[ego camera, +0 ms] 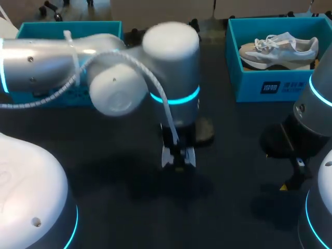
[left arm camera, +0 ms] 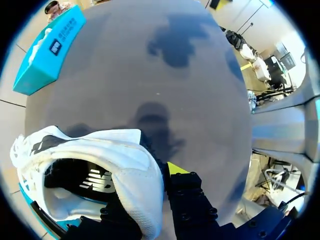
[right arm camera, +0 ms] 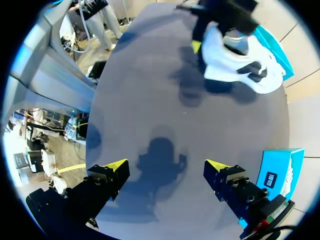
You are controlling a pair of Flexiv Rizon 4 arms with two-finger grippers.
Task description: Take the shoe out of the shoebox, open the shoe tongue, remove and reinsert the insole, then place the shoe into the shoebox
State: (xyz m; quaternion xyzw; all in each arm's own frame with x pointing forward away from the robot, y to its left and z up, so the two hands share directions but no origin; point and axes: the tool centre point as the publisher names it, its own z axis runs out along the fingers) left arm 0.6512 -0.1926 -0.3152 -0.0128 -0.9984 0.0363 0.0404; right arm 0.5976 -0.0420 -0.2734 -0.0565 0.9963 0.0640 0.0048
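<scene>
A white shoe (left arm camera: 100,165) with black markings hangs above the dark table, and my left gripper (left arm camera: 152,180) is shut on its heel collar. One yellow fingertip (left arm camera: 175,167) shows outside the heel; the other is hidden inside the shoe. In the head view my left gripper (ego camera: 178,155) points down at mid-table, and only white slivers of the shoe (ego camera: 190,156) show under the arm. The right wrist view shows the shoe (right arm camera: 240,60) off the table, in front of a teal shoebox (right arm camera: 275,42). My right gripper (right arm camera: 165,167) is open and empty over bare table at the right.
A teal shoebox (ego camera: 67,31) stands at the back left, largely behind my left arm. A second teal box (ego camera: 259,85) at the back right holds a grey-white sneaker (ego camera: 277,46). My right arm's gripper (ego camera: 295,174) hangs near the right edge.
</scene>
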